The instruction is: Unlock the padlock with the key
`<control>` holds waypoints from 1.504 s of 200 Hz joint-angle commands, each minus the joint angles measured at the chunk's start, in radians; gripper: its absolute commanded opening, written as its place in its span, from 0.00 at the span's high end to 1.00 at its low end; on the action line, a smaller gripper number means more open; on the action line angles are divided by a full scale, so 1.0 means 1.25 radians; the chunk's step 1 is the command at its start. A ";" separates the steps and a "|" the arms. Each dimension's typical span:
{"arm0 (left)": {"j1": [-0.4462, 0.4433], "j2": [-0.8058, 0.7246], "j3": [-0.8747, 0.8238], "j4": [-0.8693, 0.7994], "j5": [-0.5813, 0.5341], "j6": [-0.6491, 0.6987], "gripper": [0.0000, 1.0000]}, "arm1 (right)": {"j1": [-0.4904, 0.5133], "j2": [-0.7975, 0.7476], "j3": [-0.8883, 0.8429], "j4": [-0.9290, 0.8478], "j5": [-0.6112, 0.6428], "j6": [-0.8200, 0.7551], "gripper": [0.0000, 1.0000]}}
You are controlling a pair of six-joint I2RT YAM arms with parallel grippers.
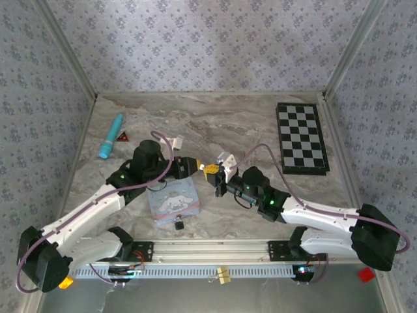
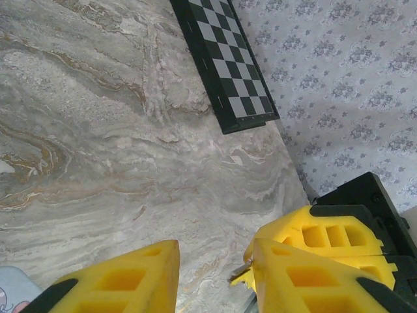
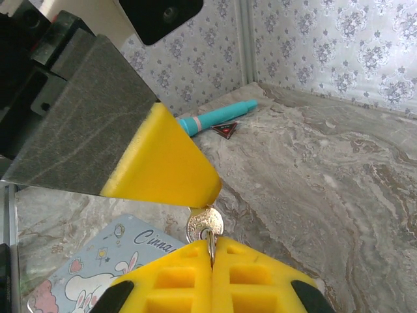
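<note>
The fingers of the right gripper are pressed together, and a silvery key is clamped between their yellow tips, with its round head left standing out beyond them. The fingers of the left gripper are held partly apart. In the left wrist view the marbled tabletop is seen through the gap, and nothing is seen gripped there. In the right wrist view one yellow-tipped left finger is seen just above the key's head; whether it touches the key cannot be told. From above, the two grippers are seen tip to tip over the middle of the tabletop. The padlock is found on the tabletop close to the near edge, about midway along it, just beside the near side of the pale blue cartoon tin and apart from both grippers. It is too small for its shackle to be made out, and whether it touches the tin cannot be told. A chessboard is laid flat along the right edge, toward the far right corner. A teal tube is laid near the left edge, toward the far left corner, and a small red-and-black triangle is seen just beside it.
</note>
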 commanded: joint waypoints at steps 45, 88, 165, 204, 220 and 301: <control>-0.006 0.007 0.027 0.041 0.020 0.002 0.79 | -0.002 0.000 0.003 0.015 -0.029 0.009 1.00; -0.008 0.006 0.033 0.044 0.027 0.003 0.88 | -0.003 0.005 0.006 0.017 -0.017 0.013 1.00; -0.009 -0.004 0.040 0.017 -0.016 0.020 1.00 | -0.016 0.026 0.082 -0.144 -0.021 0.015 1.00; -0.009 -0.025 0.035 0.000 -0.066 0.023 1.00 | -0.068 0.001 0.060 -0.162 -0.115 0.039 0.71; -0.008 -0.032 0.034 -0.010 -0.091 0.022 1.00 | -0.084 -0.011 0.060 -0.184 -0.144 0.038 0.52; -0.012 -0.038 0.032 -0.017 -0.128 0.009 1.00 | -0.118 -0.040 -0.104 0.163 -0.196 0.053 0.45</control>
